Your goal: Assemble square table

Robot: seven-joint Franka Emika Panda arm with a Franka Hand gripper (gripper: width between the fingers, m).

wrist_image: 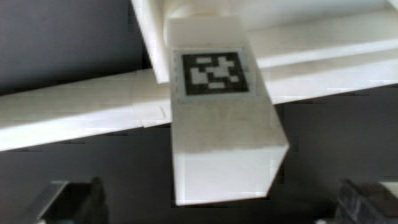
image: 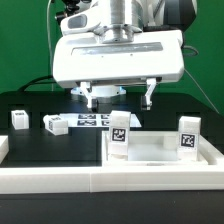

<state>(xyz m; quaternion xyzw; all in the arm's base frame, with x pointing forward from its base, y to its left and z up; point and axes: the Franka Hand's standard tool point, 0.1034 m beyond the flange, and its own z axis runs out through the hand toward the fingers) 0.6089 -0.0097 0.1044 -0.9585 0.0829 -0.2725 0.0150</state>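
The white square slab [image: 160,152] lies at the exterior view's right front. Two white tagged legs stand upright on it, one at its left corner [image: 120,135], one at its right [image: 188,136]. Two more legs lie loose on the black table, one far left [image: 20,118], one beside it [image: 55,124]. My gripper [image: 119,97] is open and empty, hovering above the left upright leg. In the wrist view that leg [wrist_image: 222,120] runs toward the gripper [wrist_image: 219,208] and ends between the two dark fingers [wrist_image: 71,200] with gaps on both sides. The slab's rim [wrist_image: 80,112] crosses behind it.
The marker board [image: 93,120] lies flat on the black table behind the slab, under the gripper. A long low white border wall [image: 90,185] runs along the front. A green backdrop and cables stand behind the arm.
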